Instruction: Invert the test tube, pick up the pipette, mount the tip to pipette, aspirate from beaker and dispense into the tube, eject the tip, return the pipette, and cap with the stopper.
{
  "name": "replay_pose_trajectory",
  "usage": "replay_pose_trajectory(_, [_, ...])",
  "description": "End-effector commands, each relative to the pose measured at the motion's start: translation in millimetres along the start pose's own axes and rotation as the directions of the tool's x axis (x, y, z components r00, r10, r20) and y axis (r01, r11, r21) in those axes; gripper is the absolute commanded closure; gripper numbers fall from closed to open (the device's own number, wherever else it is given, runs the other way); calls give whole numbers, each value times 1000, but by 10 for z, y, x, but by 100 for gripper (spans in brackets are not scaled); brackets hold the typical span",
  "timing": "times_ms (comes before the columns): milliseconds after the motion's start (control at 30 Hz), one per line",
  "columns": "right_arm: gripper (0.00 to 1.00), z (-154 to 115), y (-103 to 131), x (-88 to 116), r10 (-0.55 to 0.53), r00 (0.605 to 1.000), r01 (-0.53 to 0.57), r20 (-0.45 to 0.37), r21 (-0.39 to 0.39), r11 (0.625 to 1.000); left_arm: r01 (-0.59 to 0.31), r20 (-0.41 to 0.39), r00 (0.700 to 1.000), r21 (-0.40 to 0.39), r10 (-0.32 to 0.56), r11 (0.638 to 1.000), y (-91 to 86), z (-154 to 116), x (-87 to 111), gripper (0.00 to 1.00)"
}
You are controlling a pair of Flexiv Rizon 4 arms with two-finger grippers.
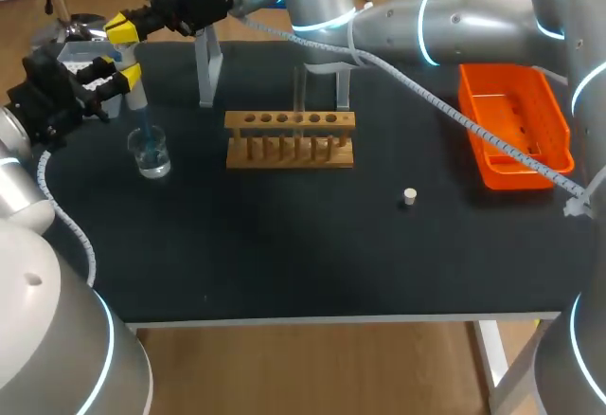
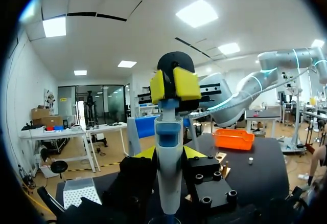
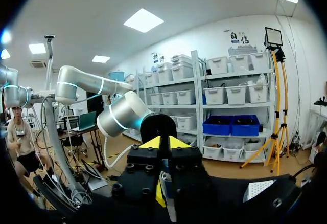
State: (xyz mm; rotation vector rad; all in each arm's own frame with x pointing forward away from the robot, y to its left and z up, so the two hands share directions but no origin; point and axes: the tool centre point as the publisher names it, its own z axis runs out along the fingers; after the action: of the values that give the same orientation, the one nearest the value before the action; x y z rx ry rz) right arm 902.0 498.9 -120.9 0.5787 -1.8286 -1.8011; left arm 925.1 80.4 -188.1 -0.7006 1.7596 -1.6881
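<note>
1. At far left, left gripper (image 1: 123,76) clamps the pipette (image 1: 135,102), tip in the beaker (image 1: 150,153); right gripper (image 1: 124,28) pinches its top.
2. Aspirating, I judge; dispensing, ejecting, returning and the stopper (image 1: 409,196) are left.

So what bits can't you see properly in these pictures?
Bottom end of the pipette: cut off under the left gripper in the left wrist view; too small in the head view.
Liquid level in the beaker: too small and see-through, head view.
Beaker, right wrist view: the right gripper hides it.
Inside of the test tube: clear and faint, head view.
</note>
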Motion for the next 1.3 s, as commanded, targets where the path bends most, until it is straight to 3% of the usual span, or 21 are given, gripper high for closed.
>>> replay_pose_trajectory(33, [0,-57,172,120,-29,1000,28,7,14,1000,0,1,1000,-2,0,1000,-25,11,2,100])
replay_pose_trajectory(267, [0,-314,428,417,-84,995,82,50,34,996,0,1,1000,-2,0,1000,-25,11,2,100])
replay_pose_trajectory(433, [0,-647,420,674,-90,988,83,126,57,995,0,1,1000,-2,0,1000,-25,11,2,100])
replay_pose_trajectory(667, [0,-1170,190,1045,-75,958,59,276,65,996,0,1,1000,-2,0,1000,-25,11,2,100])
replay_pose_trajectory(933, [0,-1644,-186,1461,-53,886,28,461,62,998,0,1,1000,-2,0,1000,-25,11,2,100])
replay_pose_trajectory(1300, [0,-2125,-445,1776,-28,804,19,594,21,1000,0,1,1000,-2,0,1000,-25,11,2,100])
